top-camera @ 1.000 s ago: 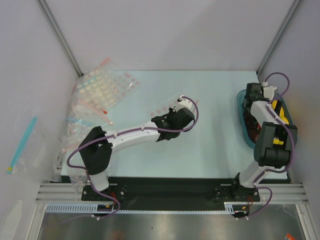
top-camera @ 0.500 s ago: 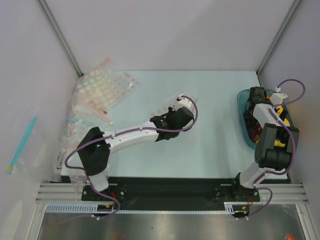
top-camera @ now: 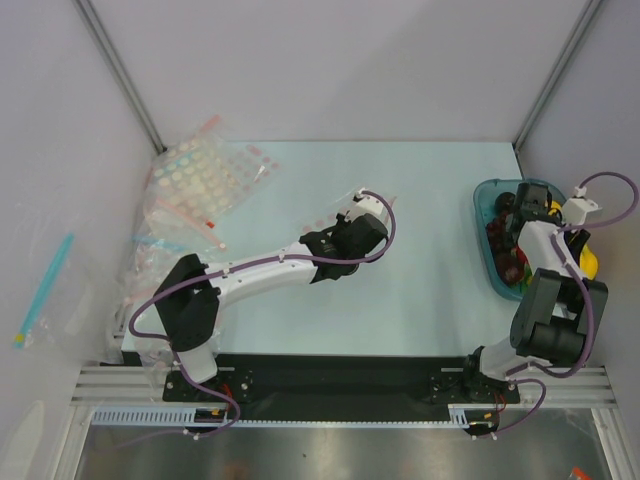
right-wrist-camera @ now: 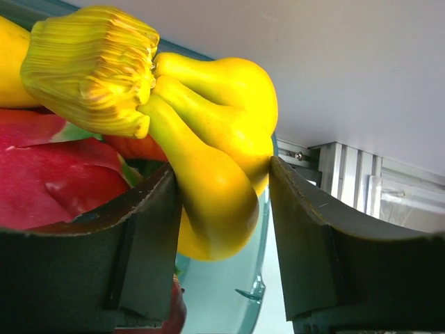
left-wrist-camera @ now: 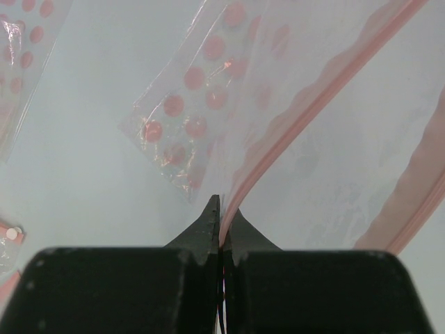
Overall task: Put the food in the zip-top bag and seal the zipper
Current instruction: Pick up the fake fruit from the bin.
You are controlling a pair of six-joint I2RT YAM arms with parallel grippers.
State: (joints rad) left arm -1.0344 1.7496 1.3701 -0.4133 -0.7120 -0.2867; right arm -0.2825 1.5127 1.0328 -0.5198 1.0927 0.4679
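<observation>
Right gripper (right-wrist-camera: 222,209) swung outward, jaws apart around banana bunch (right-wrist-camera: 201,139); left gripper (left-wrist-camera: 221,212) unmoved, apparently clamping zipper (left-wrist-camera: 306,118).

The clear, crinkly plastic zip-top bag (left-wrist-camera: 334,132) with its pink-red strip looked thin and glossy. The yellow toy banana bunch (right-wrist-camera: 201,139) had a smooth, shiny, moulded-plastic skin. The matt black gripper (right-wrist-camera: 222,229) fingers looked slightly grainy. The pale counter (top-camera: 420,290) was matt.

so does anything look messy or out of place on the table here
Yes: several spare plastic bags lie crumpled in a heap at the far-left corner, spilling over the table edge. The food is all in the teal tray, and the left gripper pinches the zip-top bag rim.
</observation>
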